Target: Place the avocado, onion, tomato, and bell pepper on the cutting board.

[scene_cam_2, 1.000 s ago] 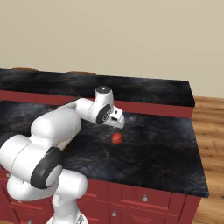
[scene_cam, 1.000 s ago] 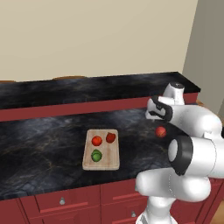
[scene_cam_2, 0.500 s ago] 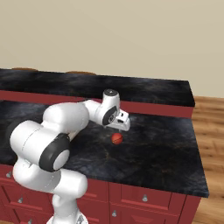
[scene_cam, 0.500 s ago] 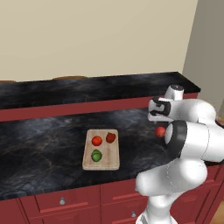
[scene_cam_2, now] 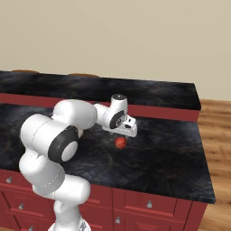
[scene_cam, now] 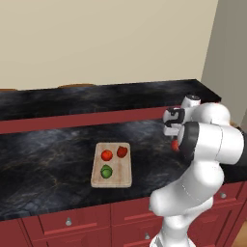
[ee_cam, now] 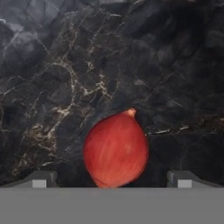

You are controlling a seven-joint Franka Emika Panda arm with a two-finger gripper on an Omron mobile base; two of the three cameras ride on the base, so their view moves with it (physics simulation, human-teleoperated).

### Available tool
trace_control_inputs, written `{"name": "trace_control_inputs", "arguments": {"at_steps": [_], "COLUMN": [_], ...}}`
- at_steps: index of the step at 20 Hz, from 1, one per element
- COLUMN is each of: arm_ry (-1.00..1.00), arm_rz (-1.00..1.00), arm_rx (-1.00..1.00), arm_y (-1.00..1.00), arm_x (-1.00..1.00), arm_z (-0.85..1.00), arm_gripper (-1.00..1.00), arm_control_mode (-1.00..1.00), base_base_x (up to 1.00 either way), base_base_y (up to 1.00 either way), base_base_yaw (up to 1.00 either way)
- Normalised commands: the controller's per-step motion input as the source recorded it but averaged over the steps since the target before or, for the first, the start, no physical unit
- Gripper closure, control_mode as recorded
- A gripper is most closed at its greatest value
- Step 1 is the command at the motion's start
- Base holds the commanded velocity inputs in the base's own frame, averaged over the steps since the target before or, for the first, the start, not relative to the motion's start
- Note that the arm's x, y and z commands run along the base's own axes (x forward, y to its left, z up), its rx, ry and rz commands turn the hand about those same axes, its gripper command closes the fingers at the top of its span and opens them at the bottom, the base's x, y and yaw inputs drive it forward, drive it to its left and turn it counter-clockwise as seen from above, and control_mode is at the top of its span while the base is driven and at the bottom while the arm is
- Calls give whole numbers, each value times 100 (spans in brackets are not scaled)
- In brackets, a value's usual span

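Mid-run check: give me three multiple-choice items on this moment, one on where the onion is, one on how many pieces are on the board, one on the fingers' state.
1. Where is the onion?
A. On the cutting board
B. On the dark counter, under the gripper
C. On the floor

2. How many pieces of produce lie on the cutting board?
A. One
B. Four
C. Three

3. How do the fingers stand?
A. Spread open either side of the onion, not touching it
B. Shut on the onion
C. Shut on nothing

Answers:
1 B, it sits on black marble right below the gripper.
2 C, the tomato, bell pepper and avocado are there.
3 A, the hand view shows gaps on both sides.
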Motion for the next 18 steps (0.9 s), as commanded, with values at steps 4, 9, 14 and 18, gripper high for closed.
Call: {"name": "trace_control_inputs", "arguments": {"at_steps": [4,9,14,18], "arm_ry": [6,6,11,10], "arm_rz": [0,0,0,0], "arm_rx": [0,0,0,0], "arm_y": [-9,-8,0,0], "arm_x": [4,3,6,6], "arm_z": [-28,-26,-38,-39], "arm_gripper": [-100,-100,-100,-100], "arm_control_mode": [-100,-100,-100,-100], "base_base_x": [0,0,0,0], "base_base_y": [0,0,0,0], "base_base_yaw": [0,0,0,0]}}
